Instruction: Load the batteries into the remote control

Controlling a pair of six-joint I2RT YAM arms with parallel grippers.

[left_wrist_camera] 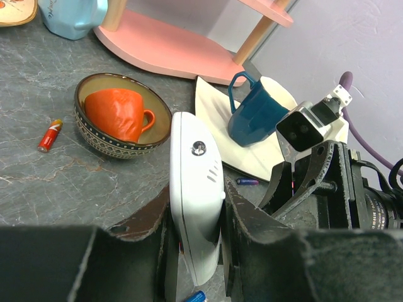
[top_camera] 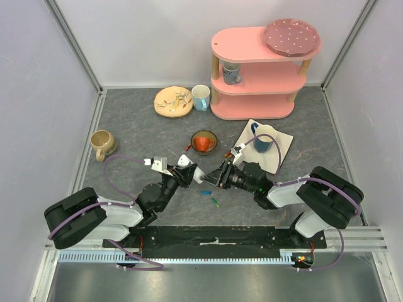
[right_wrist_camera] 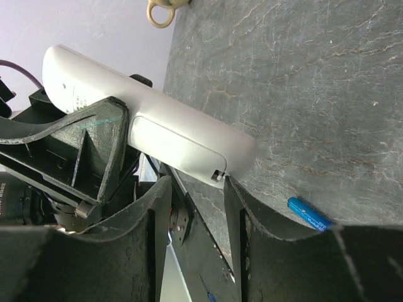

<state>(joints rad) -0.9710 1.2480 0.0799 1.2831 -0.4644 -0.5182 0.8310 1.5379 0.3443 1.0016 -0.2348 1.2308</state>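
The left pincer [left_wrist_camera: 196, 211] is clamping the remote control [left_wrist_camera: 194, 163] across its width, one finger pressing on each long side, and is holding it clear of the desk [top_camera: 126, 126], a little in from the middle of the near edge; the white bar is sticking out well past the fingertips. The right pincer [right_wrist_camera: 197, 185] is facing it from the other side, its fingers standing partly apart and gripping nothing; the remote's other end, with the back cover in place and a small latch showing, is sitting just at the mouth of that gap, and I cannot tell whether a fingertip is touching it. The batteries are all lying loose on the desk: a blue battery [top_camera: 206, 192] and a green battery [top_camera: 215, 202] are lying close together under the two pincers, toward the near edge; a red battery [left_wrist_camera: 49, 135] is lying just left of the patterned bowl [left_wrist_camera: 104, 146], which is holding an orange cup [left_wrist_camera: 119, 113] on its side near the desk's middle; a dark battery [left_wrist_camera: 247, 181] is lying beside the near edge of the white square plate, on which a dark blue mug [left_wrist_camera: 255, 119] is sitting.
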